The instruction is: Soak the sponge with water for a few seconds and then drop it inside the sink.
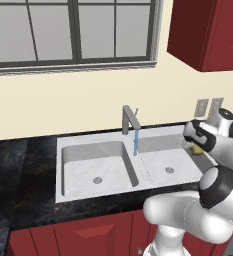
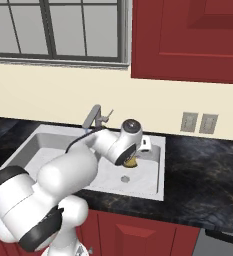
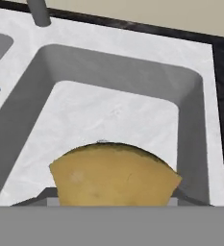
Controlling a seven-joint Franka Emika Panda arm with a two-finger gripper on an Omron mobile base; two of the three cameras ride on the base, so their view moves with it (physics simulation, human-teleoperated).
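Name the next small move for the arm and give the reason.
Probably carry the sponge sideways toward the tap, into the water. The gripper is shut on the sponge over the right-hand basin of the sink, while the blue stream falls apart from it, near the divider, so the sponge looks not yet under the water.
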